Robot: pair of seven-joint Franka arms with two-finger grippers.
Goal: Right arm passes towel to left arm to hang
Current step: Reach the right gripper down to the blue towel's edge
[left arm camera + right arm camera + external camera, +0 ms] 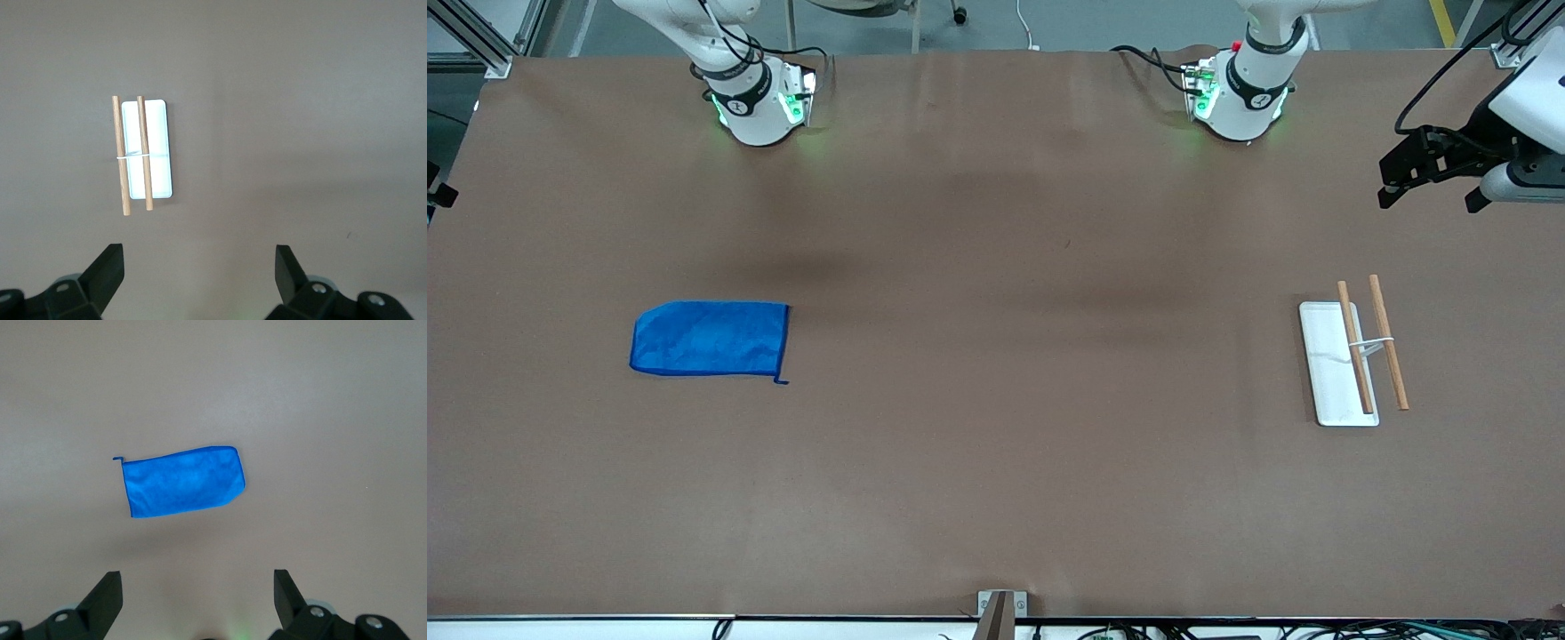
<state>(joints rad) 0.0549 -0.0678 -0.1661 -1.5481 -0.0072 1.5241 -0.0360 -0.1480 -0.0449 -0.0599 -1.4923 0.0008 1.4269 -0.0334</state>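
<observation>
The towel (710, 339) lies flat on the brown table (996, 462) toward the right arm's end, folded into a rectangle, apart from both grippers. The right gripper (197, 603) hangs high over it, fingers spread wide and empty. The left gripper (200, 280), wide and empty too, is over the white-based rack (1332, 373) with two wooden rods (1387, 354). No writing is legible.

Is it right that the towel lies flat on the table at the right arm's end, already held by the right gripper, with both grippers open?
Not quite. The towel does lie flat at the right arm's end, but nothing holds it. The right wrist view shows the right gripper open above it, apart from the cloth. The left gripper is open too, over the rack.
</observation>
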